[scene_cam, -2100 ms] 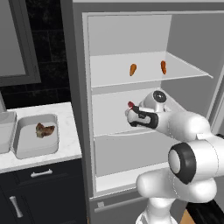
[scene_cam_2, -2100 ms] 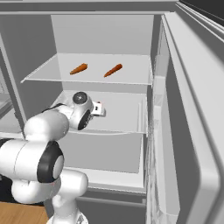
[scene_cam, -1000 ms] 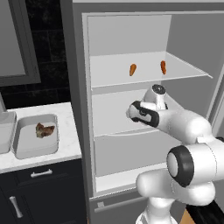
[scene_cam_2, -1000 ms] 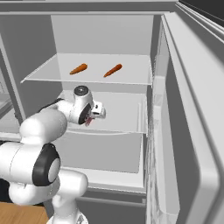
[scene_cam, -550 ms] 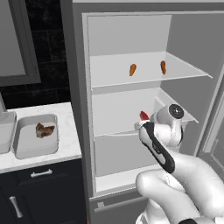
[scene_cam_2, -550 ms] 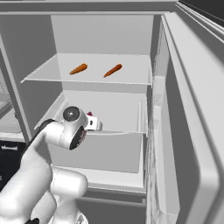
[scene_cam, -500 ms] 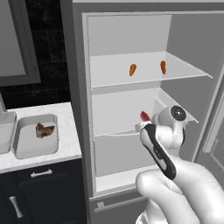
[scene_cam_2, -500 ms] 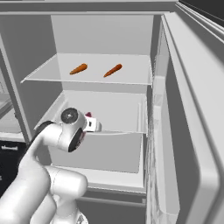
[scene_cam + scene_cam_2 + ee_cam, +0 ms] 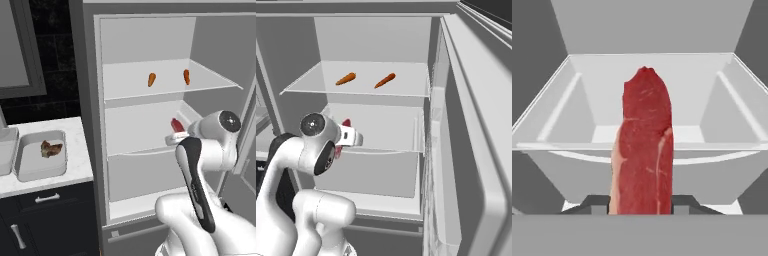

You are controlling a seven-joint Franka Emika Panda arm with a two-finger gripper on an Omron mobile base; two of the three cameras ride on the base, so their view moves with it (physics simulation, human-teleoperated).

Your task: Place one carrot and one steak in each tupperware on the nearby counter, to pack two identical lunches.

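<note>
Pulled back from fridge interior w/ arm now folded near the middle shelf's front edge [image 9: 145, 152]; gripper [image 9: 641, 202] is clamped on the glossy red elongated steak slab w/ pale edge [image 9: 643, 150], raised clear of that shelf. Both small orange tapered carrots [image 9: 152, 79] [image 9: 186, 76] sit on the shelf above. Judging next: carry slab left of fridge to a pale grey rectangular plastic tupperware tray [image 9: 25, 172] on the white marble counter [image 9: 75, 131]; the dark brown lumpy steak chunk [image 9: 51, 148] lies in that tray.

Red steak [image 9: 643, 150] lower end hides fingers [image 9: 594, 202]; second tupperware [image 9: 4, 150] cropped.

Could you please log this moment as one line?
gripper: shut on red steak | carrots: fridge shelf | brown steak: in tupperware
</note>
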